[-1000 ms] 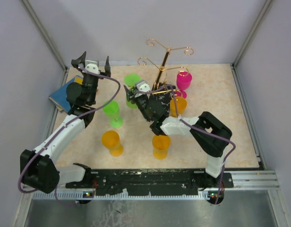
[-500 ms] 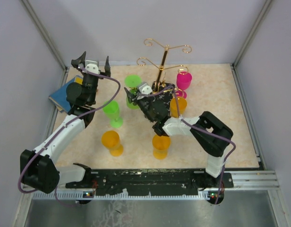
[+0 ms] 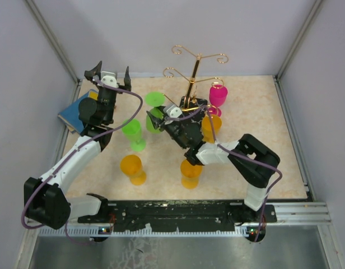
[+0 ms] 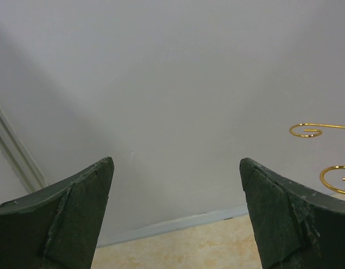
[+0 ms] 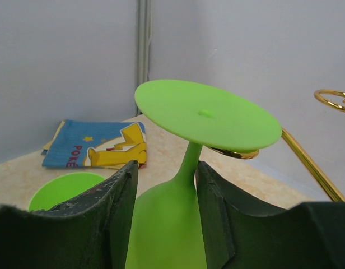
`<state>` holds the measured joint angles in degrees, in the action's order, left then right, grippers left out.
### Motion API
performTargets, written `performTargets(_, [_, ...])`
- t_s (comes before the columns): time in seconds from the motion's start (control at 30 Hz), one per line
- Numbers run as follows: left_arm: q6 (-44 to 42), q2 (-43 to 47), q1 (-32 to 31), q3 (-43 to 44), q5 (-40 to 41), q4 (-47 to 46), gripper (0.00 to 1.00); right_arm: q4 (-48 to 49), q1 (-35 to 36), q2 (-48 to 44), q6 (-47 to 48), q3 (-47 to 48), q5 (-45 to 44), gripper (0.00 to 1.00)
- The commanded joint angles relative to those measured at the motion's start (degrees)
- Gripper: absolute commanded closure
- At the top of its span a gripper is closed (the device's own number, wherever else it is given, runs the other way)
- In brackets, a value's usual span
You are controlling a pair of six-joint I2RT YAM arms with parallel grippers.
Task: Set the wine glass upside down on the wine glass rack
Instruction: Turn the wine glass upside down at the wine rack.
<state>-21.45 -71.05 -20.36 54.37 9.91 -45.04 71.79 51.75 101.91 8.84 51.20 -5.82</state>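
My right gripper (image 3: 157, 119) (image 5: 164, 166) is shut on the bowl of a green wine glass (image 3: 155, 100) (image 5: 201, 115). It holds the glass upside down, foot up, just left of the wine glass rack (image 3: 193, 72). One gold rack arm (image 5: 306, 159) passes right behind the foot, and I cannot tell if they touch. The rack's black marbled base (image 3: 196, 103) is partly hidden by my right arm. A pink glass (image 3: 218, 95) stands by the rack's right side. My left gripper (image 3: 109, 73) (image 4: 175, 168) is open and empty, raised at the far left.
A green glass (image 3: 133, 132) and two orange glasses (image 3: 131, 167) (image 3: 190, 172) stand on the table, with another orange one (image 3: 211, 125) near the rack. A blue printed cloth (image 3: 76, 110) (image 5: 97, 144) lies at the far left. Gold spirals (image 4: 311, 130) show in the left wrist view.
My right gripper with the green glass has shifted slightly toward the near side, and the glass's foot now sits lower beside the rack. The left arm has not moved.
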Motion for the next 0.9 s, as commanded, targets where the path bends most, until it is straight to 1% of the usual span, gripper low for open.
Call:
performTargets(0.0, [0.38, 1.39, 0.32, -0.5, 0.16, -1.81, 0.01, 4.78, 0.42, -4.64, 0.13, -1.26, 0.63, 0.54])
performTargets(0.43, [1.5, 0.82, 0.33, -0.02, -0.07, -1.05, 0.01, 3.88, 1.55, -11.18, 4.5, -5.84, -5.09, 0.54])
performTargets(0.67, [2.18, 0.96, 0.35, 0.12, 0.28, -0.75, 0.01, -3.78, 2.04, -16.99, 6.0, -7.44, -8.99, 0.52])
performTargets(0.87, [2.74, 0.56, 0.32, 0.39, 0.59, -0.58, 0.01, -17.06, 2.54, -24.73, 3.58, -9.8, -9.67, 0.48])
